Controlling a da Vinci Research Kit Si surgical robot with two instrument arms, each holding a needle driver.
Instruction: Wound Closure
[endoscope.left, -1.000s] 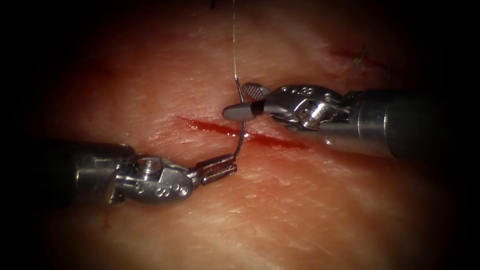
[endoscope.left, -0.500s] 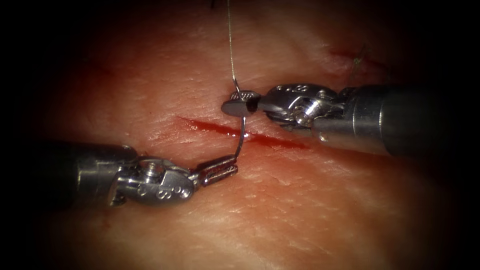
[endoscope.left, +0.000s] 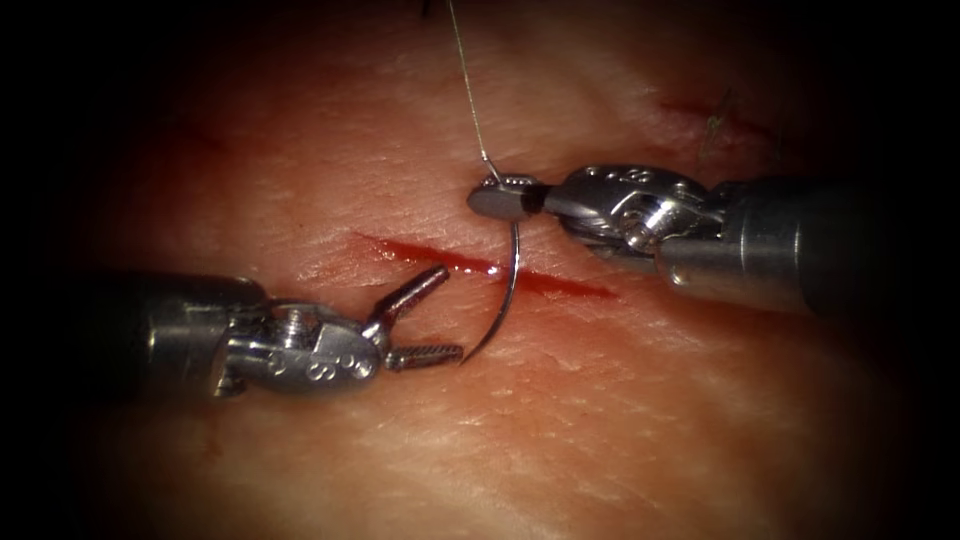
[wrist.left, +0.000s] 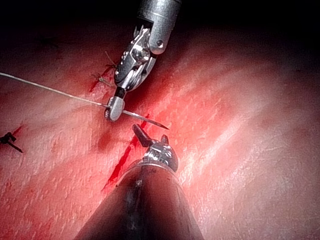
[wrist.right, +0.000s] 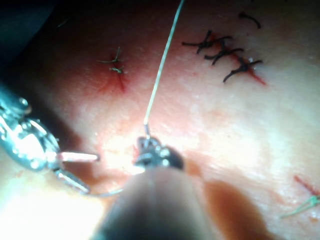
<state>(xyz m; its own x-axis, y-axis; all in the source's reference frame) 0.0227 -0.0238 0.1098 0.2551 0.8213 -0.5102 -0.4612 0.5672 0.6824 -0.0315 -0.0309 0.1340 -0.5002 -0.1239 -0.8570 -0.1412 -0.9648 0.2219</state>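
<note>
The needle (endoscope.left: 508, 290) is pinched near its thread (endoscope.left: 466, 85) end by the right tool (endoscope.left: 497, 201) and hangs free above the cut (endoscope.left: 560, 283), while the left tool (endoscope.left: 430, 315) is spread wide, holding nothing.

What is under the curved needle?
The needle, held near its thread end in the right tool, hangs free over the cut in the tissue. The bit of cut right behind it is covered. The left tool is open, holding nothing.
</note>
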